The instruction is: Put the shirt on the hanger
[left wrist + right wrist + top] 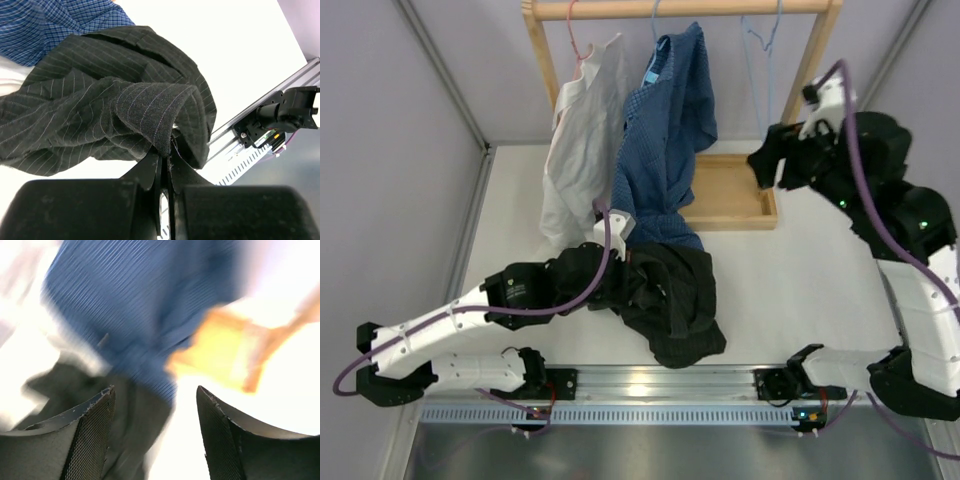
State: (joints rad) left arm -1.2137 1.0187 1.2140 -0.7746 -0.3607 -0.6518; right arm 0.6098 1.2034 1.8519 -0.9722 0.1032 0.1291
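Shirt (670, 300) is held up bunched over lower centre of the worktop (800, 270); left tool (164, 156) is pinching a fold; right tool (155, 400) is gaping empty below the hanger (760, 44), upper right.

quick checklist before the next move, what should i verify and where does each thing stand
1. left gripper shut on a shirt fold: ok
2. right gripper open, empty: ok
3. hanger bare on the rail: ok
4. shirt spread out: not ok, crumpled, held above the table
5. shirt free of the blue shirt: cannot tell, they overlap from above
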